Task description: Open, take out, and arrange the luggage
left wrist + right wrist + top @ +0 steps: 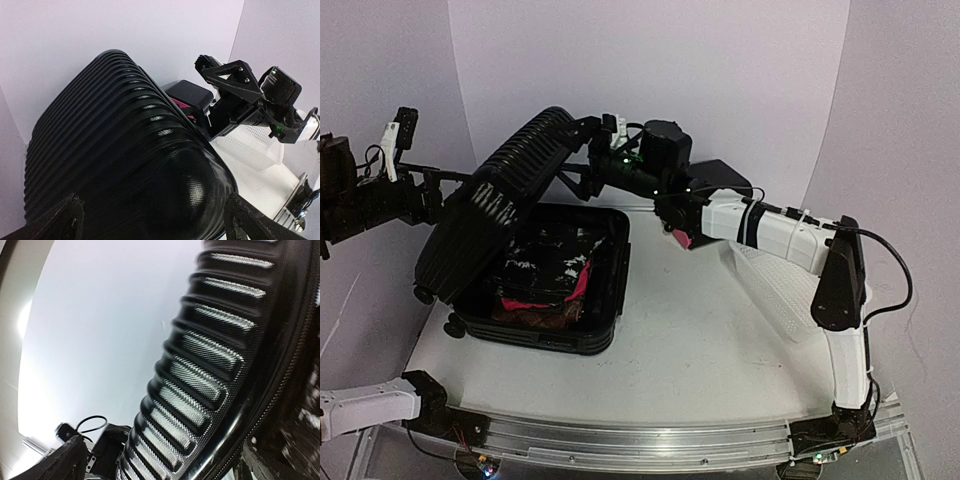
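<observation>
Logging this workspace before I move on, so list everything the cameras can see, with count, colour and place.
luggage: one, black ribbed hard shell, left half of the table, lid raised and tilted over its base
packed contents: count unclear, dark with a pink piece, inside the base
box: one, black with a pink front, far side, behind the right arm
basket: one, white mesh, right side, under the right arm
table: one, white
left arm: one, black, left of the lid
right arm: one, white and black, reaching to the lid's top edge
left end effector: fingers wide apart, facing the lid
right end effector: at the lid's rim, fingers wide apart
</observation>
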Controlling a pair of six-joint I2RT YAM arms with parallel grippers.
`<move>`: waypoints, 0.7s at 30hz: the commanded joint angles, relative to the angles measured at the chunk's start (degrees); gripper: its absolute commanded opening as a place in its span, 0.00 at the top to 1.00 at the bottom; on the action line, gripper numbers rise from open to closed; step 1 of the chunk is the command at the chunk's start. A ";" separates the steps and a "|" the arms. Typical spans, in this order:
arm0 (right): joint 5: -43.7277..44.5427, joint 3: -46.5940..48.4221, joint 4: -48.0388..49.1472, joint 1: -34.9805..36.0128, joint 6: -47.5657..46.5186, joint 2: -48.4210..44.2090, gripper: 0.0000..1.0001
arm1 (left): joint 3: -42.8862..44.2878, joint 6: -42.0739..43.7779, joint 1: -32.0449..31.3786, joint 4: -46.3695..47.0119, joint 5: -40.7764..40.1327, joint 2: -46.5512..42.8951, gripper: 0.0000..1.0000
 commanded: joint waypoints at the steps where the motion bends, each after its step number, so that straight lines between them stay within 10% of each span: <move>1: 3.43 12.91 -4.89 3.16 -6.86 5.07 0.02 | 4.53 -14.62 -0.05 2.23 1.72 -1.26 0.03; 12: 10.57 37.89 -8.68 6.25 -9.02 21.62 0.02 | 6.94 -20.80 -0.05 -3.00 -13.35 -3.28 0.01; 21: 13.63 39.94 -7.67 7.60 -11.87 22.16 0.02 | 6.68 -8.88 -0.05 -1.05 9.23 -4.78 0.07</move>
